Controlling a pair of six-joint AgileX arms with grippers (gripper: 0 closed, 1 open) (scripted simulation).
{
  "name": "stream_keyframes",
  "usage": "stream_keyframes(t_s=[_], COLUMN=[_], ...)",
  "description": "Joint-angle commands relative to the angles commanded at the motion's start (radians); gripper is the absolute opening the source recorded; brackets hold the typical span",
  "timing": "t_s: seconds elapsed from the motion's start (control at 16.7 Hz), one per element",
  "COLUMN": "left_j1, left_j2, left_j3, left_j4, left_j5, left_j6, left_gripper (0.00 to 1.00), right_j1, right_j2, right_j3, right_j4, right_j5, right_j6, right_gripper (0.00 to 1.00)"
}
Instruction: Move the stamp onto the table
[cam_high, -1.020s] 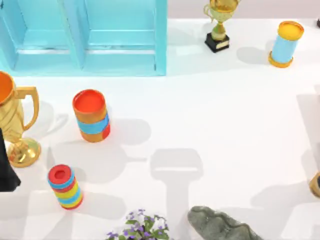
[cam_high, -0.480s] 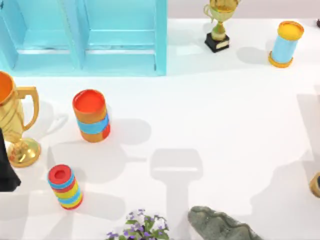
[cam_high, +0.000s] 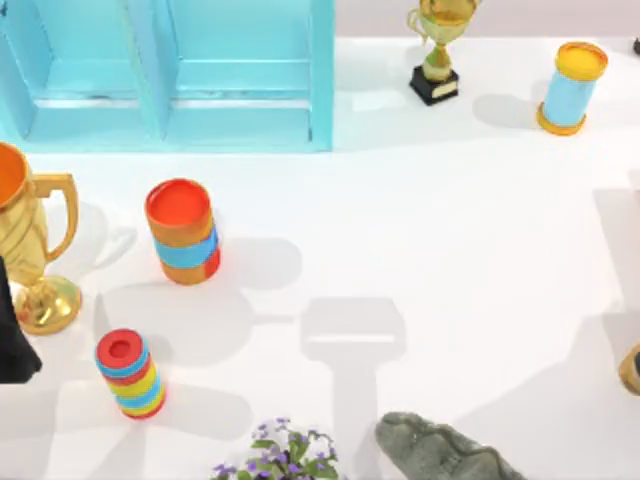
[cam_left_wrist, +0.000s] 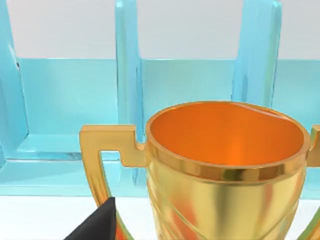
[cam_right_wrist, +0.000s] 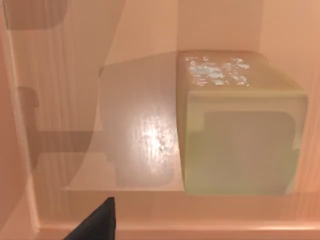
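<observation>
In the right wrist view, a pale block (cam_right_wrist: 240, 125) sits inside a wooden compartment (cam_right_wrist: 140, 140).

I was looking at a rendered tabletop scene, not a real room: a plain white table (cam_high: 440, 220) with flat, clean shadows. Scattered props suggested a display or test setup (nothing domestic): a light-blue shelf unit (cam_high: 170, 75), gold trophies (cam_high: 28, 250), striped cylinders (cam_high: 183, 232) and a grey rock (cam_high: 440, 452).
</observation>
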Motion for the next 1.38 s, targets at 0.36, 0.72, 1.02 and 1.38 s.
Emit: stream_keyframes(t_s=[0.36, 0.72, 1.02, 1.38], left_j1=[0.000, 0.000, 0.000, 0.000], left_j2=[0.000, 0.000, 0.000, 0.000], left_j3=[0.000, 0.000, 0.000, 0.000], left_j4=[0.000, 0.000, 0.000, 0.000], left_j5=[0.000, 0.000, 0.000, 0.000], left_j6=[0.000, 0.000, 0.000, 0.000], left_gripper=[1.00, 1.00, 1.00, 1.00], right_j1=[-0.001, -0.001, -0.001, -0.001], right_j2=[0.044, 0.108, 0.110, 0.110], right_j3=[-0.120, -0.282, -0.286, -0.286], right_j4=[0.159, 0.389, 0.393, 0.393], right_j5=[0.000, 0.000, 0.000, 0.000], right_j6=[0.004, 0.004, 0.004, 0.004], right_gripper=[1.00, 1.00, 0.92, 0.47])
